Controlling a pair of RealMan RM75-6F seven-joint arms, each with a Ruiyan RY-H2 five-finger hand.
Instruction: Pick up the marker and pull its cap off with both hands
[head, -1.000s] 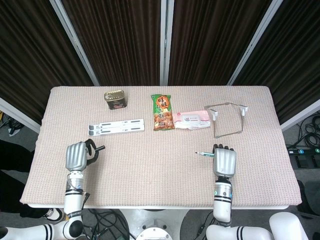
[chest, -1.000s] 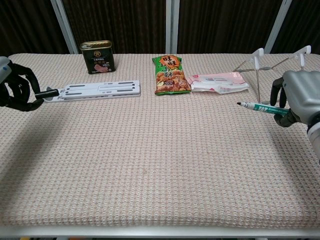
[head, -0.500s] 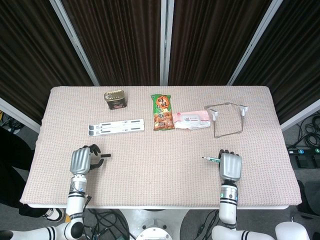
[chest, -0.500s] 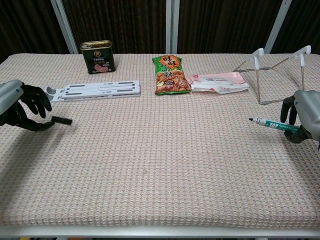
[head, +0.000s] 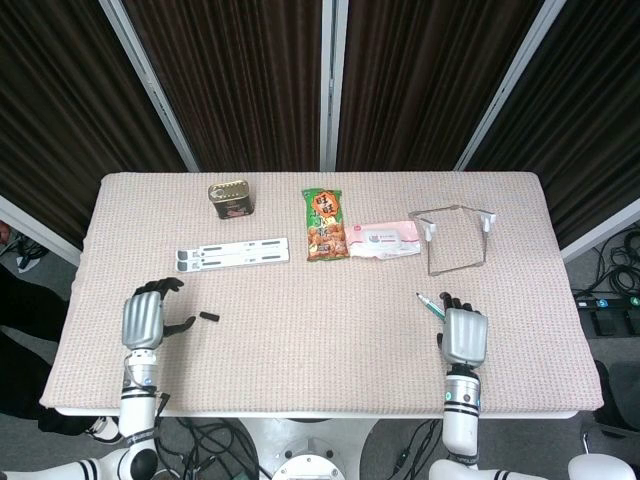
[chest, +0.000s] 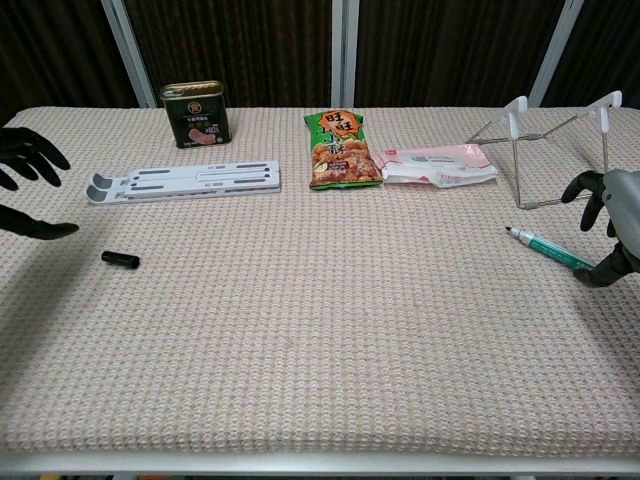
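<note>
The black cap lies on its own on the woven table near the front left corner, just beside the robot's left hand, whose fingers are spread apart and hold nothing. Across the table, the uncapped green marker lies on the cloth with its dark tip pointing toward the middle; its rear end runs in under the right hand, whose fingers are loosened around it, and from these views it cannot be told whether that hand touches or grips the barrel. Marker and cap are well apart, at opposite sides of the table. Along the far half stand a dark tin can, a flat white folding stand in front of it, a green snack bag at the centre, a pink packet of wipes touching the bag's right edge, and a wire rack near the right side.
</note>
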